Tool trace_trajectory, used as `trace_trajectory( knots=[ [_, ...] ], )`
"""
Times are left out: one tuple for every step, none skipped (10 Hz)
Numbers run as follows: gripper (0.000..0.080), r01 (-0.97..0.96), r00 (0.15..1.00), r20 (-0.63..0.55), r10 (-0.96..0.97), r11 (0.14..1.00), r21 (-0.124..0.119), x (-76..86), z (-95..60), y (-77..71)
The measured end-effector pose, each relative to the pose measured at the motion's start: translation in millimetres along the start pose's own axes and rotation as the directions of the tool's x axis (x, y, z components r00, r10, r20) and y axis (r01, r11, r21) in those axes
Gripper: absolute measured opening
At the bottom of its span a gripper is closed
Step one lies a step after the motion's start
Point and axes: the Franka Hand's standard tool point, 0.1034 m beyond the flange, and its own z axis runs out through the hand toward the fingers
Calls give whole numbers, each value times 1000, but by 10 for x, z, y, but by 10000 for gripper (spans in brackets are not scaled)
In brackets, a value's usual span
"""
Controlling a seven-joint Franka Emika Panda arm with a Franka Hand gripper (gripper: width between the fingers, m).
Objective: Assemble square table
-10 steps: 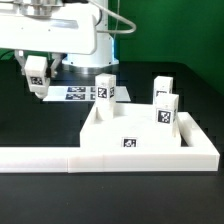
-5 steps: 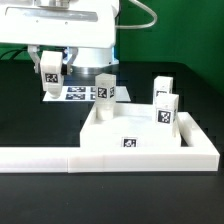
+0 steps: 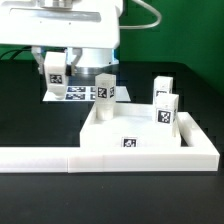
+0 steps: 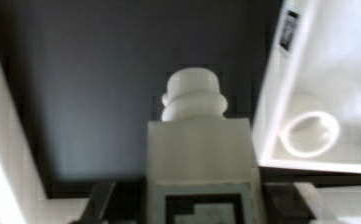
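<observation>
Exterior view: the gripper (image 3: 54, 70) hangs above the dark tabletop (image 3: 25, 115) at the exterior view's left, its jaws part-way closed on a white tagged leg (image 3: 54, 67), which it holds clear of the surface. Just below and beside it lies the marker board (image 3: 80, 95). The slab (image 3: 140, 140) sits at centre right, pushed into the corner of the long white barrier (image 3: 60, 158). Three more legs stand upright on the slab: one at its far left corner (image 3: 105, 88), just beside the held leg, and two close together at the far right (image 3: 163, 88) (image 3: 166, 110).

Wrist view: the held leg (image 4: 200, 150) fills the middle, clamped at its tagged end, its knobbed tip (image 4: 193, 92) pointing away over the dark tabletop (image 4: 106, 90). Beside it lies a slab (image 4: 337, 90) corner with a round socket (image 4: 312, 133), apart from the tip.
</observation>
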Motion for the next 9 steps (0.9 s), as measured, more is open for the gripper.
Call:
trace_trajectory(
  knots=[
    [287,-2,1000,-8,2,1000,9,76,1,-109],
    [287,-2,1000,-15,3,1000,14,140,-5,-182],
    [287,-9,1000,-23,10,1000,19,208,-4,-277],
    [287,-2,999,-49,3,1000,17,284,20,-376],
    [287,9,996,-90,-8,1000,11,334,36,-447],
    [287,9,995,-103,-8,1000,2,311,43,-395],
    [287,8,995,-99,-8,1000,3,303,50,-396],
    [287,11,989,-146,-13,1000,-11,350,30,-370],
    [287,17,968,-250,-29,999,-48,375,11,-316]
  ],
)
